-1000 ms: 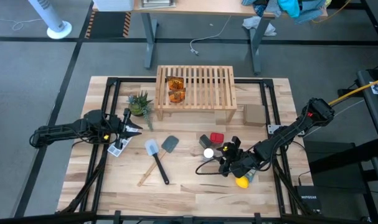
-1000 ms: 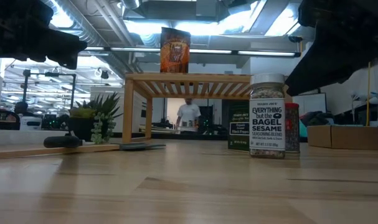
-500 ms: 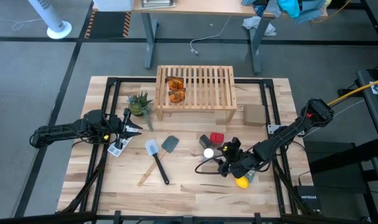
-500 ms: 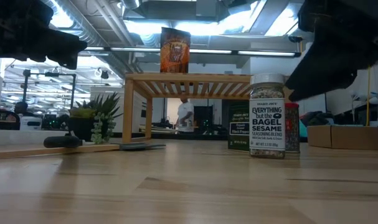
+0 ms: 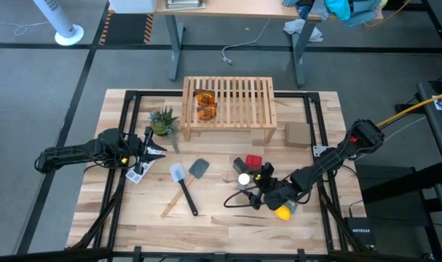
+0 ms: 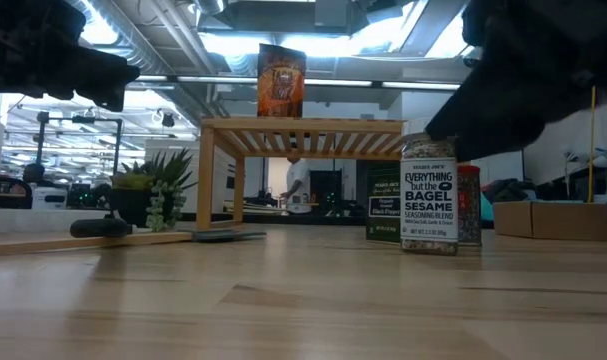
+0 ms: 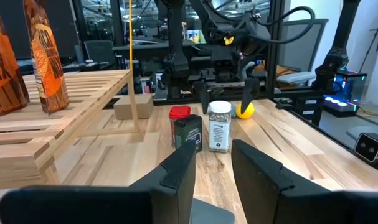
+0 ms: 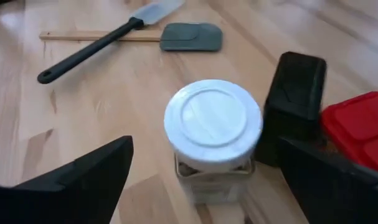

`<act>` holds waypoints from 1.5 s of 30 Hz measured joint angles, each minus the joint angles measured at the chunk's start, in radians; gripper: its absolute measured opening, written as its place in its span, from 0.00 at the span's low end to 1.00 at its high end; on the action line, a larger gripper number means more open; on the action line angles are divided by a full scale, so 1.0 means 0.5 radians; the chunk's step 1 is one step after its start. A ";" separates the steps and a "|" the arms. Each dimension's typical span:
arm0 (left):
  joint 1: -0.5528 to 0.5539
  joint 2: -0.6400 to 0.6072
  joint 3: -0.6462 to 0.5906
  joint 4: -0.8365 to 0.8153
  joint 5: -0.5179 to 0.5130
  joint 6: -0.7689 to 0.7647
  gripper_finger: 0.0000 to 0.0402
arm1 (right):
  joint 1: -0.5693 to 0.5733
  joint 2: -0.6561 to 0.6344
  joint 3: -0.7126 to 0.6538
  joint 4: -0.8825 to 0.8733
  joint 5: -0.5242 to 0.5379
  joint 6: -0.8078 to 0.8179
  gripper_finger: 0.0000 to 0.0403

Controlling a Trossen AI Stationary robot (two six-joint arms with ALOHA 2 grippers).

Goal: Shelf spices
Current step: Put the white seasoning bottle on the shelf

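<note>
Over bottle [image 8: 212, 138], right gripper [image 5: 254, 191], jaws wide

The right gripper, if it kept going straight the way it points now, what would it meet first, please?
Most likely the white-capped bottle: it stands centred between the open right gripper fingers, just ahead. The black box stands just behind it.

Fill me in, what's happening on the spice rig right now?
The right end effector hangs open just above the white-capped bottle, fingers either side of it, not gripping. The black box and red box stand right beside the bottle on the table. Two amber packets are already on the shelf. The left end effector waits at the table's left side.
</note>
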 joint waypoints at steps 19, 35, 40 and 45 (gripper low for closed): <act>0.000 0.001 0.000 0.000 0.000 0.000 0.24 | -0.129 0.098 0.001 -0.038 0.001 0.001 0.68; 0.000 0.000 0.000 0.000 0.000 0.000 0.24 | -0.127 0.006 -0.001 -0.014 0.129 0.004 0.50; -0.001 0.001 0.000 0.000 -0.001 0.000 0.24 | -0.127 -0.145 -0.001 -0.016 0.164 -0.075 0.50; 0.000 0.001 0.000 0.000 -0.001 0.000 0.24 | -0.127 -0.330 -0.001 0.004 0.251 -0.324 0.50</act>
